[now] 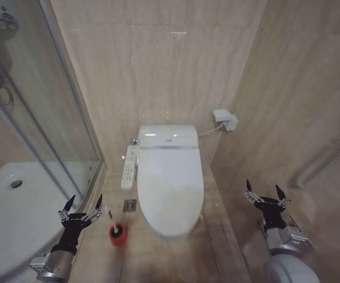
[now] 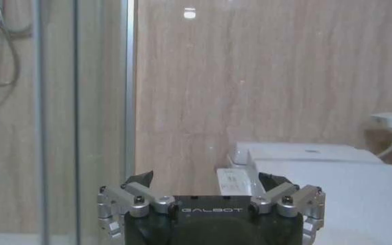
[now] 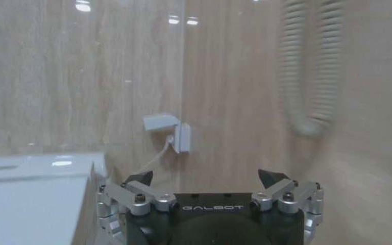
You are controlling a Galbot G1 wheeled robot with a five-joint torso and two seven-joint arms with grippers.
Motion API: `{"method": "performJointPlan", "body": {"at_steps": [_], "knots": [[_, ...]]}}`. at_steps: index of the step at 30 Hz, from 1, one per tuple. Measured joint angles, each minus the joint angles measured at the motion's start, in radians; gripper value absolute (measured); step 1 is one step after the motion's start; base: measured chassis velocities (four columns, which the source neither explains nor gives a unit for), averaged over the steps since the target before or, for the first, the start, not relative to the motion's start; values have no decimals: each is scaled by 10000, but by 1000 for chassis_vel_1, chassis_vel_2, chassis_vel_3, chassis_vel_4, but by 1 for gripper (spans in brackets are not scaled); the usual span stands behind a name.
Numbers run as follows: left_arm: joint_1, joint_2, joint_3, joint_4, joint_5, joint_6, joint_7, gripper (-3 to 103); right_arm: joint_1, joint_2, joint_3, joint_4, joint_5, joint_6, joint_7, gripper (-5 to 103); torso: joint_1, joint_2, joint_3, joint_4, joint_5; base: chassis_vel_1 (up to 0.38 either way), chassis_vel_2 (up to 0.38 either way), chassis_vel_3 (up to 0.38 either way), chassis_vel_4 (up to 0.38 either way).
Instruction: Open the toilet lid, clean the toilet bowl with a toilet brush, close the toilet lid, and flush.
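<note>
We recorded the left gripper (image 1: 83, 204) and right gripper (image 1: 266, 190), fingers spread and empty, flanking bare floor. Beyond: the toilet brush (image 1: 117, 232) upright in its red holder beside the toilet bowl (image 1: 158, 227); the toilet lid (image 1: 170, 183) lay closed.

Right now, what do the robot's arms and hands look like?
Each arm is silver-grey metal. The left end effector and right end effector are black, with two pointed black fingertips on silver linkages with round bolts. The wrist views show white "GALBOT" lettering on the black body.
</note>
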State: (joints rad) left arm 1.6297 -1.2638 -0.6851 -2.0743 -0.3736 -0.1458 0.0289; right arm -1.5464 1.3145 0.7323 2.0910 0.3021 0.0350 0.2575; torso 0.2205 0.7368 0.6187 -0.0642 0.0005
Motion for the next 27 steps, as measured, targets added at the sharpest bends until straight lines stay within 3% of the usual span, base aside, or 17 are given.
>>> {"method": "performJointPlan", "body": {"at_steps": [2,4,7,8,9,10,11,15,18,27], "knots": [[1,2,-6,-2,0,-3,-1,100,2,0,0,0,0,0,-1,100,-2,2,-2,3,8,387,-348,-367,366],[2,2,-1,0,0,-2,0,100,5,0,0,1,1,0,-1,100,1,1,-1,3,-21,368,-379,-359,392],[6,2,-3,-3,0,-3,-1,100,-5,0,0,0,0,0,0,100,-6,5,-4,0,12,304,-338,-329,293],[7,1,-1,1,0,-2,0,100,-6,0,1,0,0,0,0,100,-7,5,-5,2,-22,248,-260,-246,285],[7,1,-1,1,0,-2,0,100,-6,0,1,0,0,0,0,100,-7,5,-5,2,-22,248,-260,-246,285],[8,1,-2,1,0,-2,-1,100,-6,0,2,1,0,0,0,100,-6,5,-4,5,-21,205,-260,-246,228],[8,1,-2,-1,0,-2,-1,100,-6,0,0,0,0,0,0,100,-8,5,-3,2,5,107,-119,-195,228],[0,2,-1,-1,0,-1,0,100,-5,0,2,0,0,0,0,100,-1,3,-2,-2,-14,29,-51,-82,35],[0,3,-2,-1,0,-1,0,100,0,0,0,0,0,0,0,100,10,-3,3,6,1,-38,50,53,-73],[-6,4,-2,-1,0,-1,-1,100,10,0,0,0,0,0,-1,100,7,-4,2,3,-3,-19,29,31,-23]]}}
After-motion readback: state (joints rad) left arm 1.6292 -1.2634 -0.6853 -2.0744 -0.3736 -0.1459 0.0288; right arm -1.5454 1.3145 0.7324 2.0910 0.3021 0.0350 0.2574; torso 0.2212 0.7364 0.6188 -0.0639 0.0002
